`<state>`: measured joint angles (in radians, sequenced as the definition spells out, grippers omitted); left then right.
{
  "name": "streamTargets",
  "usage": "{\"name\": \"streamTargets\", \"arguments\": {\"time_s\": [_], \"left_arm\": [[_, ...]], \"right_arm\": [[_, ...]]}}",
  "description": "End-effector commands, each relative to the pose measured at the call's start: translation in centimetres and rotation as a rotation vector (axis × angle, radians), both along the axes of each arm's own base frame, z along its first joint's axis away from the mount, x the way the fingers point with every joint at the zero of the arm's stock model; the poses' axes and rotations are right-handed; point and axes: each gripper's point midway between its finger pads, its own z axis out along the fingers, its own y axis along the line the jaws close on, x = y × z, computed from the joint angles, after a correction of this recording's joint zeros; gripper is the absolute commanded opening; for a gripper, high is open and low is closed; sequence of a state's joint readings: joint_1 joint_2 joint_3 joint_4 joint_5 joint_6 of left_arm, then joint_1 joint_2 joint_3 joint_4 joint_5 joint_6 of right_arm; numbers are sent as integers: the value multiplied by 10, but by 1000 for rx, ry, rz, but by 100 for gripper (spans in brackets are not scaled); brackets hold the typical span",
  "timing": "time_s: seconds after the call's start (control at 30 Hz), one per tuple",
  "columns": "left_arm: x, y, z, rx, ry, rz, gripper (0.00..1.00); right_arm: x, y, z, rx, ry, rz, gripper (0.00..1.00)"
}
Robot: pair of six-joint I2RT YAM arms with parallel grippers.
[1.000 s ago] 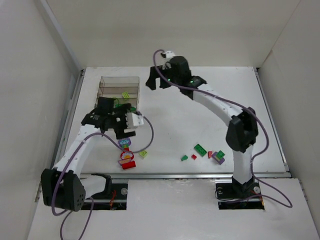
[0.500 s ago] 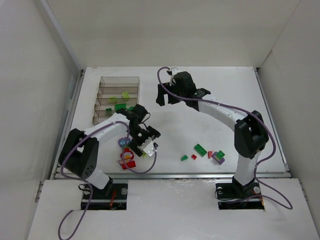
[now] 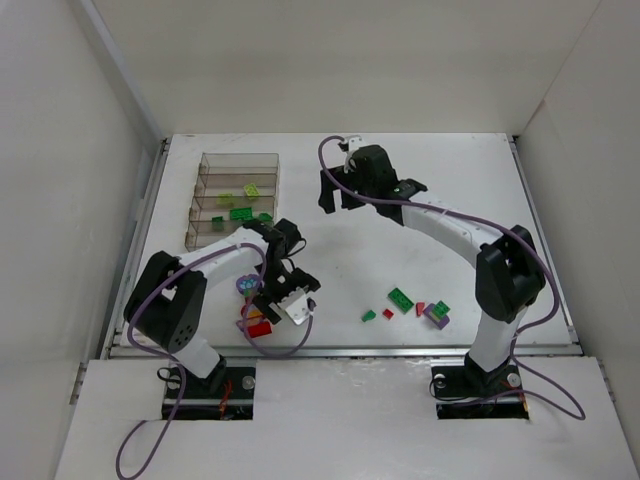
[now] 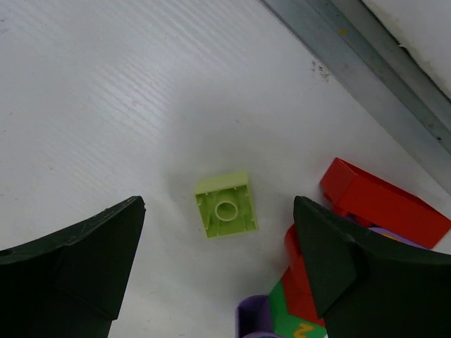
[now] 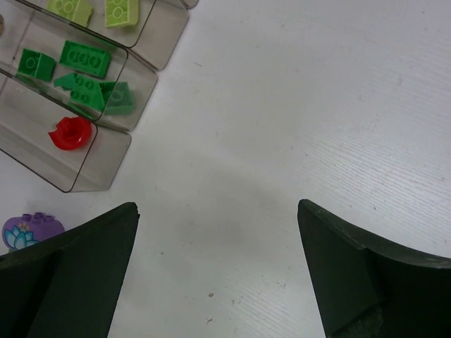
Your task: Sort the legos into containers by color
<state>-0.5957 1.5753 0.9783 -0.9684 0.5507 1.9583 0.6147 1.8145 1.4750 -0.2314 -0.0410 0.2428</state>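
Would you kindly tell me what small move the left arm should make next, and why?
Probably lower the left end effector straight down and close: the lime brick lies flat on the table, centred between its open jaws and apart from the nearby red piece.

- The white table is carrying a divided tray at far left.
- A lime brick is lying beside a red brick.
- Some mixed bricks are lying clustered front right.
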Motion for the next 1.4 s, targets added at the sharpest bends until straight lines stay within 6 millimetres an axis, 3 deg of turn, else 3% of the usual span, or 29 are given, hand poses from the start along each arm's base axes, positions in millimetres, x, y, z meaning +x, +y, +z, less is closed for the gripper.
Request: {"name": "streamTargets", "arguments": {"time_s": [0.0,0.1,0.27,0.3,0.4,0.43,0.53,0.6,0.7,0.73,0.8,0.83,0.87,0.9,0.93,1.0,1.07,1.1,1.17,1.37], "left_arm": [[2,-8,-8,-13,7,23,83],[15,-14,-14,-29,-38,67,77],[11,-9,-28,-10,-30,92,64],[12,-8,-28,-3,-36,92,55],[11,-7,-28,6,-26,116,40],[14,-9,-26,3,-31,128,27],[18,-12,-20,5,-31,155,5],[27,-16,-13,7,-46,196,0],[75,-29,17,-51,-61,430,0],[104,-41,43,-119,-96,491,0],[140,-47,63,-169,-63,696,0],[166,-38,77,-207,-56,816,0],[196,-41,107,-287,-76,906,0],[225,-39,124,-363,-96,1007,0],[247,-22,128,-389,-4,1225,0],[296,-1,157,-511,-37,1433,0],[327,34,158,-554,20,1665,0],[338,48,158,-563,6,1733,0],[352,73,145,-549,10,1827,0],[361,100,112,-471,12,1934,0]], "right_arm": [[1,-5,17,12,-55,-13,100],[-2,-8,13,-1,-51,-8,100],[-1,-9,13,-5,-53,-15,100],[-1,-9,13,-5,-53,-15,100],[-1,-9,12,-11,-58,-11,100],[3,-12,17,-6,-65,-20,100],[6,-16,19,-6,-65,-29,100],[14,-19,26,-1,-74,-42,100],[27,-27,37,15,-88,-92,100],[28,-28,40,22,-83,-109,100],[42,-46,46,32,-93,-175,100],[47,-51,54,58,-96,-200,100],[52,-57,48,59,-81,-222,100],[61,-68,56,79,-89,-250,100],[65,-72,60,94,-90,-260,100],[75,-85,53,96,-69,-299,100],[82,-91,56,93,-73,-319,100],[82,-94,44,70,-50,-332,100],[87,-100,42,59,-34,-358,100],[98,-95,11,7,46,-360,100]]}}
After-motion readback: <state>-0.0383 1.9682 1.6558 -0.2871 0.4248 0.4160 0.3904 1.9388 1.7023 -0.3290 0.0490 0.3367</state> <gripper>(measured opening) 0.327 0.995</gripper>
